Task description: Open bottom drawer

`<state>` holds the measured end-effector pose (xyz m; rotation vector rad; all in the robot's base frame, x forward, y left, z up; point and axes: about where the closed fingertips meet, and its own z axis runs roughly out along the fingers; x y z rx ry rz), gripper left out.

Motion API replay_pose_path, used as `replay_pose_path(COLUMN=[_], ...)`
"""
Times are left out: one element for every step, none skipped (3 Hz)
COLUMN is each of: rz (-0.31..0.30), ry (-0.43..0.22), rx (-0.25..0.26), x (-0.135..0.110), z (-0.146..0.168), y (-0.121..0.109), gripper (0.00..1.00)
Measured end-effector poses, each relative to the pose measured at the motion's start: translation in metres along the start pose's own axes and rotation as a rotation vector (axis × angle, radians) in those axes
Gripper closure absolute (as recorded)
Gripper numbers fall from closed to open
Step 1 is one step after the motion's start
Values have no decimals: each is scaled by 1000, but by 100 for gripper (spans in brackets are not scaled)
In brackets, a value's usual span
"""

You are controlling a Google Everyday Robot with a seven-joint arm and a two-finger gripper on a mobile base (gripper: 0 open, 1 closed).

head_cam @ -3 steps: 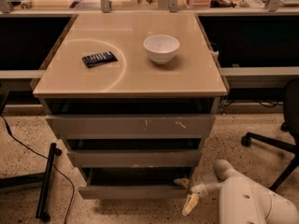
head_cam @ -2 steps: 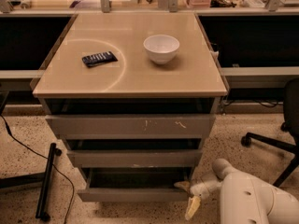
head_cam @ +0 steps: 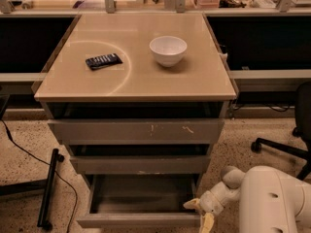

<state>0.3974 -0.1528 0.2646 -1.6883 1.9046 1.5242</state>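
- Standing pulled out at the foot of the cabinet (head_cam: 131,84): bottom drawer (head_cam: 141,221).
- Reaching in at the cabinet's lower right: claw (head_cam: 200,212), open.
- Probably sliding lightly, rigid and handleless; hooking the front's top lip looking best.

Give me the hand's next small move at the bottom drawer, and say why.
Probably ease the hand back from the bottom drawer: it sits at the drawer's right front corner, and the drawer already stands out past the middle drawer above, its tray showing.
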Motion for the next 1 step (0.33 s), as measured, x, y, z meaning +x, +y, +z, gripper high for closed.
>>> replay_pose_path(rz=[0], ry=[0], rx=[0], x=[0], z=[0], y=[0], gripper=[0])
